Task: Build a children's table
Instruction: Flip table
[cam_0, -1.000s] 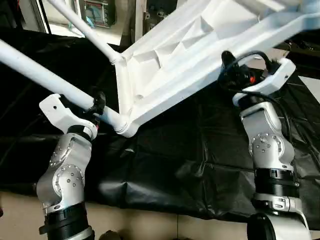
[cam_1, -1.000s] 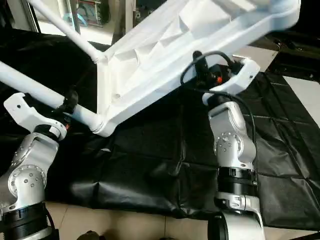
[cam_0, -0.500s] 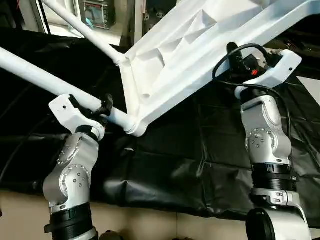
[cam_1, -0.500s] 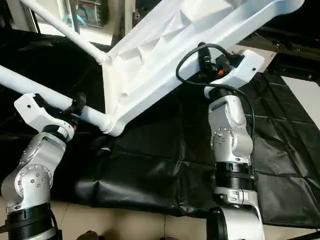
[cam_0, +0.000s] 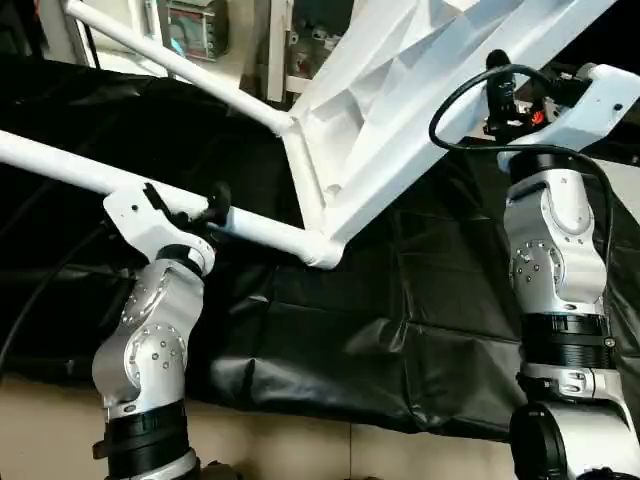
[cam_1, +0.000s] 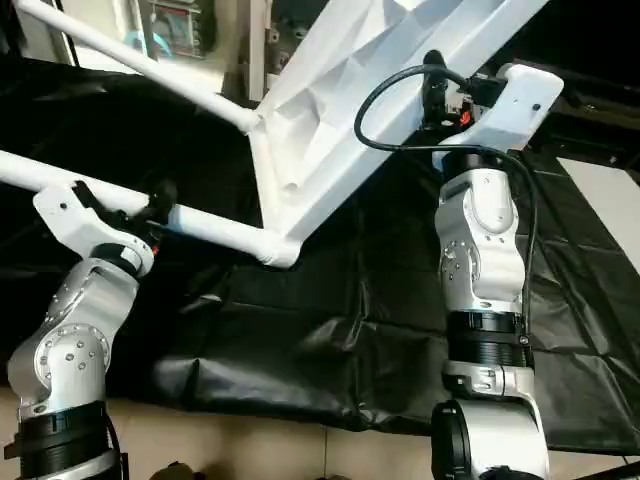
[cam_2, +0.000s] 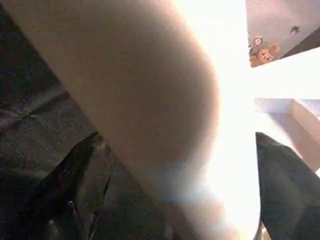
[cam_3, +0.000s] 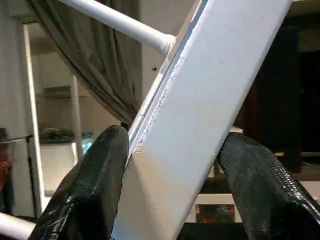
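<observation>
On the left side, the left gripper (cam_0: 205, 205) holds the near leg (cam_0: 60, 167) of the children's table. This leg is a long white tube and it runs from the left edge down to a round corner socket (cam_0: 322, 253) of the table top (cam_0: 400, 120). One black finger (cam_0: 217, 195) shows above the tube, and the jaws stand wide around it, closed on the tube. In the left wrist view the leg (cam_2: 125, 90) passes very close in front of the camera, with the black sheet (cam_2: 40, 165) behind it.

A second leg (cam_0: 170, 62) goes from the upper left to the farther corner of the top, and it is also set in its socket. The top is lifted and strongly tilted, so its ribbed underside faces the robot. Its low corner with the socket hangs above the black sheet (cam_0: 380, 330) that covers the work table; I cannot tell if it touches the sheet.

On the right side, the right gripper (cam_3: 170, 150) grips the long rim of the top (cam_3: 220, 90). The two black fingers (cam_3: 95, 185) stand one on each side of the white rim, with the jaws half wide and pressed on it. In the head views the right wrist (cam_0: 590, 95) is raised just under the rim, with a black cable (cam_0: 460, 90) looped beside it.
</observation>
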